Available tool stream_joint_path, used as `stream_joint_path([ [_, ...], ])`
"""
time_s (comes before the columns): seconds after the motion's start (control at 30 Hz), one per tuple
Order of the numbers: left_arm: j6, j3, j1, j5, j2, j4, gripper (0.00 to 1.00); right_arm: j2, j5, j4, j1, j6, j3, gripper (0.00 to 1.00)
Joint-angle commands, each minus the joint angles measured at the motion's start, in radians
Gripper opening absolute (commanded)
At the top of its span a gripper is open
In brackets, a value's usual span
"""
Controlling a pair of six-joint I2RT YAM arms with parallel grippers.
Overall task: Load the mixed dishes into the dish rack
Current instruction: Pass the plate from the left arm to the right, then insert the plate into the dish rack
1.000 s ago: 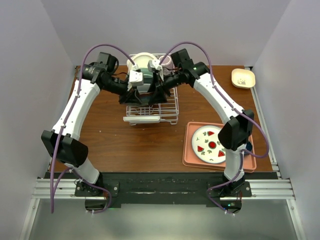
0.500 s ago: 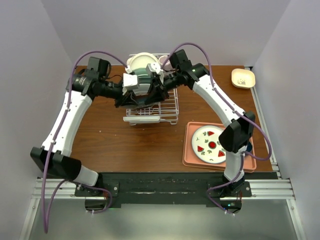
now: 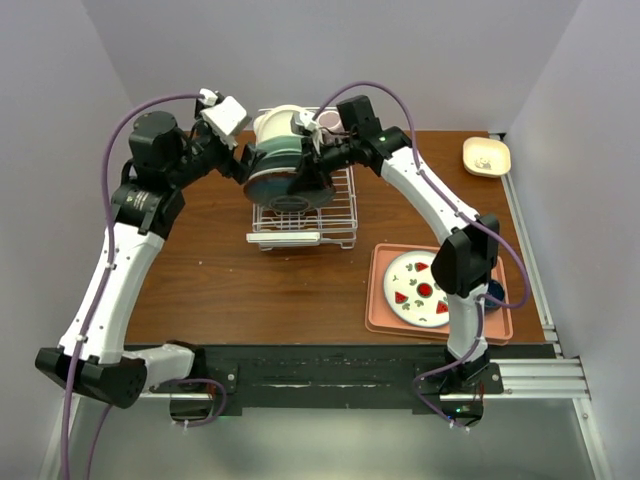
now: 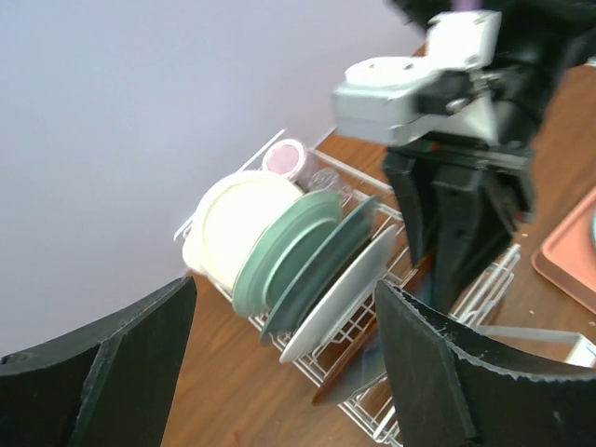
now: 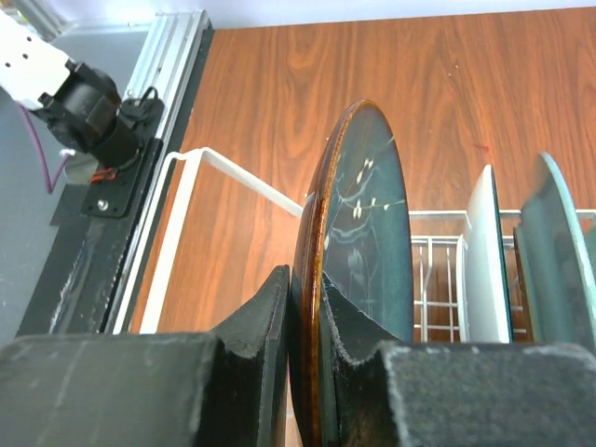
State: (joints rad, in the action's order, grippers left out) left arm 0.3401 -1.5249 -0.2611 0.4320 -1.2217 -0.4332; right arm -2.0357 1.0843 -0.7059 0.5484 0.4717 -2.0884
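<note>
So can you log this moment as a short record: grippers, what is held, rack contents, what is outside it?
left gripper: open, empty, apart from the rack
right gripper: shut on the rim of the dark-rimmed patterned plate
plate pose: upright over the white wire dish rack, on the white-bar side of the other plates; seating unclear
in rack: white bowl, pale green plates, cream plate, translucent purple cup
outside rack: white plate with red shapes on salmon-pink tray
</note>
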Motion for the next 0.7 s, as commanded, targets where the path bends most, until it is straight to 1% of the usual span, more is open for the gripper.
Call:
stream_joint_path([
  [0.0,-0.133,0.061,0.002,-0.164,-0.012,0.114,0.84,0.049,0.074,0.212,0.004,-0.091,-0.048,0.00],
  [0.3,-0.174,0.088,0.002,-0.213,0.014,0.154,0.86,0.006,0.071,0.335,0.001,-0.182,-0.064,0.00],
  [0.47,-0.197,0.086,0.002,-0.260,0.030,0.159,0.89,-0.029,0.088,0.344,-0.005,-0.196,-0.076,0.00],
  [0.67,-0.233,0.088,0.002,-0.276,0.060,0.156,0.90,-0.067,0.111,0.374,-0.025,-0.220,-0.097,0.00],
])
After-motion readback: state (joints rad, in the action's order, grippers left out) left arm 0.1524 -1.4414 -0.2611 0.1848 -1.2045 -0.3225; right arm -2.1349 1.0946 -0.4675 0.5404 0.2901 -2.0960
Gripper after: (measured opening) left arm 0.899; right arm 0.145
